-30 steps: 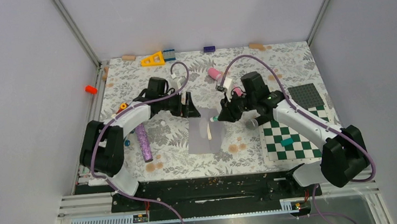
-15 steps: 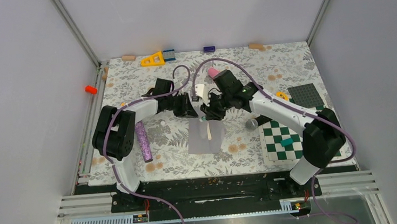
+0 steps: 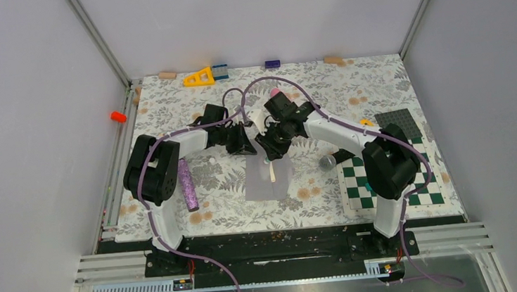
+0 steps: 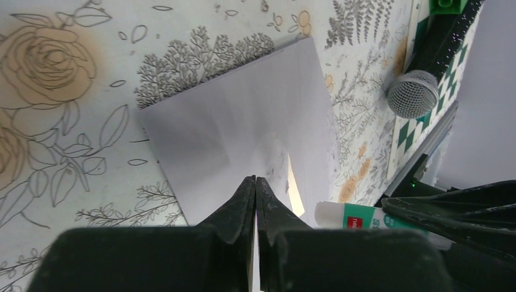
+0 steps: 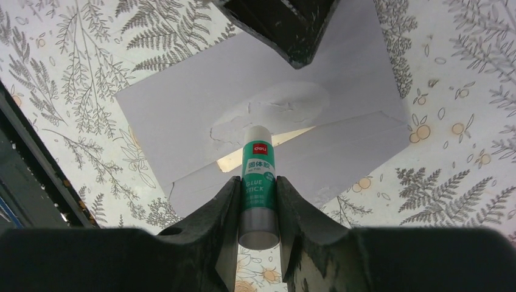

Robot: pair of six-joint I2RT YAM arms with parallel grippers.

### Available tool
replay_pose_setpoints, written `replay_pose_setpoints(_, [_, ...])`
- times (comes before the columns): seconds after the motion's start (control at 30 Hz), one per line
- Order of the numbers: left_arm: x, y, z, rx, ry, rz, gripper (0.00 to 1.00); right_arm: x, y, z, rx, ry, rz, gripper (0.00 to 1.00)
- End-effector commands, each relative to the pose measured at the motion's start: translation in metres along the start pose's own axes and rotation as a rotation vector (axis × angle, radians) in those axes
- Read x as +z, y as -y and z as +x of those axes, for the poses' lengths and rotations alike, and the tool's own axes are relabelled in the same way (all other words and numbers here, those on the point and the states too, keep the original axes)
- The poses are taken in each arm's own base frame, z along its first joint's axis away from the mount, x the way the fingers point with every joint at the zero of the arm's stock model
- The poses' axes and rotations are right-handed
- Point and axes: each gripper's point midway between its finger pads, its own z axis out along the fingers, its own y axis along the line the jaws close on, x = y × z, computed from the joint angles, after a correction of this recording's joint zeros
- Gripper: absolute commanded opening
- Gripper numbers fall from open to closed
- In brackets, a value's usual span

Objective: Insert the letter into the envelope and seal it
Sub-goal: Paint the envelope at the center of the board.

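Envelope (image 5: pixel 201 115) on tabletop (image 3: pixel 167 104): we see left fingers (image 4: pixel 251 194) newly clenched beside it, right fingers (image 5: pixel 236 188) bringing a gripped glue stick (image 5: pixel 258 173) in for sealing.

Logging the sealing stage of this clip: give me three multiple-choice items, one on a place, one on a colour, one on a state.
1. The envelope lies: A on the floral cloth, left of the checkerboard mat; B on that mat; C against the back wall.
2. The glue stick has a label that is: A red; B green; C yellow.
3. The left gripper is: A wide open; B shut; C out of view.
Answers: 1 A, cloth shows all round it; 2 B, plain in the right wrist view; 3 B, its jaws meet.
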Motion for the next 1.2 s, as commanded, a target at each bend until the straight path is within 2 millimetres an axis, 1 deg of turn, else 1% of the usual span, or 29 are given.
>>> replay_pose_setpoints(0.0, [0.004, -0.008, -0.013, -0.007, 0.050, -0.054, 0.00, 0.001, 0.005, -0.005, 0.115, -0.031, 0.043, 0.00])
replay_pose_setpoints(0.17, [0.011, -0.015, -0.006, -0.036, 0.033, -0.081, 0.00, 0.002, 0.017, -0.009, 0.174, -0.036, 0.111, 0.00])
replay_pose_setpoints(0.33, [0.019, -0.023, -0.001, -0.058, 0.009, -0.101, 0.00, 0.007, 0.023, -0.011, 0.203, -0.041, 0.139, 0.00])
replay_pose_setpoints(0.47, [0.022, -0.027, 0.001, -0.066, 0.007, -0.119, 0.00, 0.013, 0.027, -0.008, 0.219, -0.056, 0.148, 0.00])
replay_pose_setpoints(0.6, [0.022, -0.030, 0.003, -0.070, 0.005, -0.140, 0.00, 0.018, 0.031, 0.000, 0.231, -0.083, 0.167, 0.00])
replay_pose_setpoints(0.8, [0.023, -0.031, 0.004, -0.075, 0.009, -0.152, 0.00, 0.021, 0.028, 0.009, 0.238, -0.106, 0.161, 0.00])
replay_pose_setpoints(1.17, [0.022, -0.032, 0.005, -0.080, 0.012, -0.161, 0.00, 0.029, 0.019, 0.013, 0.237, -0.130, 0.120, 0.00])
